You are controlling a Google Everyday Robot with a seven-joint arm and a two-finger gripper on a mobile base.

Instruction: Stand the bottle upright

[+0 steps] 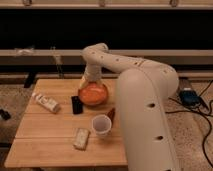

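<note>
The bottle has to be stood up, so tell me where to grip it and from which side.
Probably grip the bottle across its slim middle, from above: it lies on its side, diagonal, at the view's left, with bare wood along both long sides. The gripper hangs open over the middle of the table, right of it.

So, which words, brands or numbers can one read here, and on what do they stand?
No text is readable.
Print on the bottle: too blurred.
Marks on the packet: too blurred.
The gripper, over the table behind the cup: no text seen.
</note>
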